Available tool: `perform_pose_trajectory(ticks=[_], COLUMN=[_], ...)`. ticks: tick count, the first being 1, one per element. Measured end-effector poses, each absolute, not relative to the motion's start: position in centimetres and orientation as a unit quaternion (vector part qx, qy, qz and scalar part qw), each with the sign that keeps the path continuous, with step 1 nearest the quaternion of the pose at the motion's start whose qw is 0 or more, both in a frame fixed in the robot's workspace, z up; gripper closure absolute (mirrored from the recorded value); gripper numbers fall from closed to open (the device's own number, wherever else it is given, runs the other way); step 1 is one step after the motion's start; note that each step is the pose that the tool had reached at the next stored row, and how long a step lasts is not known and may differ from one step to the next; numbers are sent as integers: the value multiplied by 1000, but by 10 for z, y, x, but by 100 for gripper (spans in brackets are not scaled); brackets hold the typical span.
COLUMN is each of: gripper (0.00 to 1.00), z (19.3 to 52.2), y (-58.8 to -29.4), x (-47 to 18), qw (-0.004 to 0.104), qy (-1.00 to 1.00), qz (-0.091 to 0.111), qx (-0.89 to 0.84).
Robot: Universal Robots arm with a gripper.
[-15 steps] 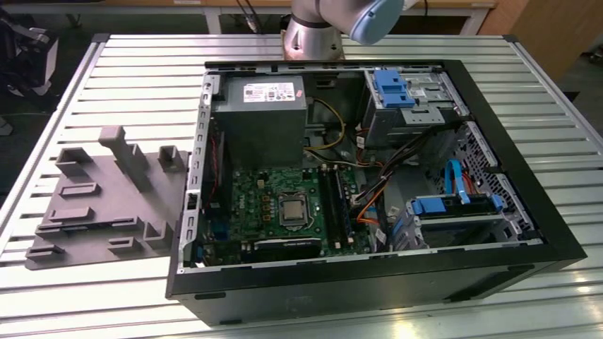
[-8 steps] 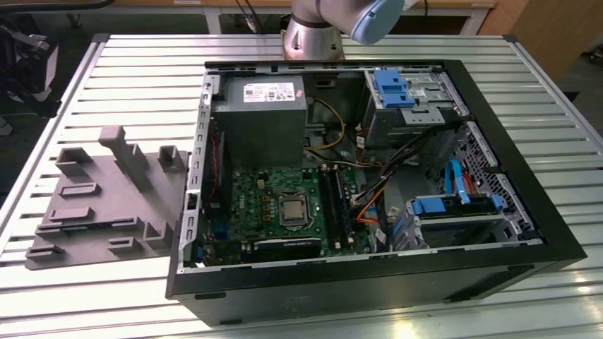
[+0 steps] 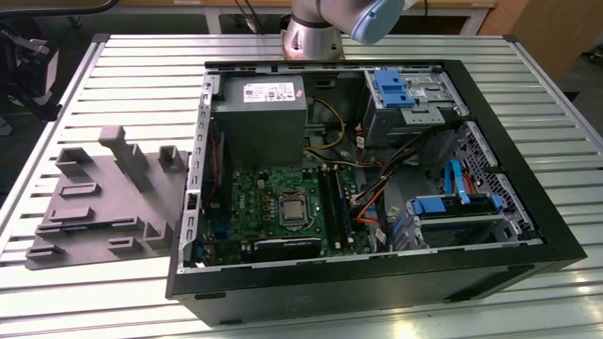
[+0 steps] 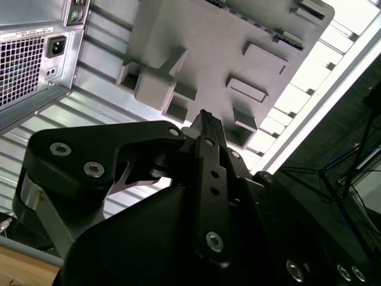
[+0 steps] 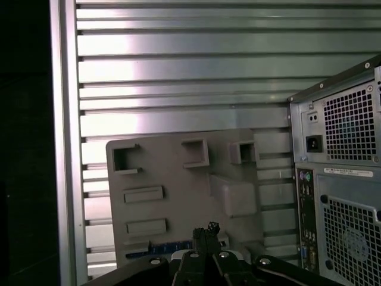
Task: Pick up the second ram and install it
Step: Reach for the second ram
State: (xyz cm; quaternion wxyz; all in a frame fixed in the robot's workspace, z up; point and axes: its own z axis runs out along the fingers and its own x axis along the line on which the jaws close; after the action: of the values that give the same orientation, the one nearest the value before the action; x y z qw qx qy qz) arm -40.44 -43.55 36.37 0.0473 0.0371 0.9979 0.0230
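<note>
The second ram (image 5: 156,250) is a thin dark-blue stick lying in a groove at one edge of the grey moulded holder tray (image 5: 178,179). My gripper (image 5: 205,229) hangs above that edge of the tray, its black fingers pressed together with nothing between them, tips well above the tray. In the second wrist view the gripper (image 4: 204,117) points at the tray (image 4: 208,53) from well above. The exterior view has the tray (image 3: 99,205) to the left of the open computer case (image 3: 377,176), whose black memory slots (image 3: 335,201) run beside the processor socket.
The case's rear panel with fan grille and ports (image 5: 339,179) stands close beside the tray. A grey power-supply box (image 3: 264,116) and blue drive brackets (image 3: 452,205) fill the case. The ribbed metal table (image 3: 123,78) ends near the tray. The arm's base (image 3: 311,35) stands behind the case.
</note>
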Motion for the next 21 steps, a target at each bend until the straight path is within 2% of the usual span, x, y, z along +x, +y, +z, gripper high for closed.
perform_pose_trajectory(ticks=[21], gripper=[89], z=[358], y=[-441], x=[-404], qw=[47], qy=[998], qz=[23], qx=[37])
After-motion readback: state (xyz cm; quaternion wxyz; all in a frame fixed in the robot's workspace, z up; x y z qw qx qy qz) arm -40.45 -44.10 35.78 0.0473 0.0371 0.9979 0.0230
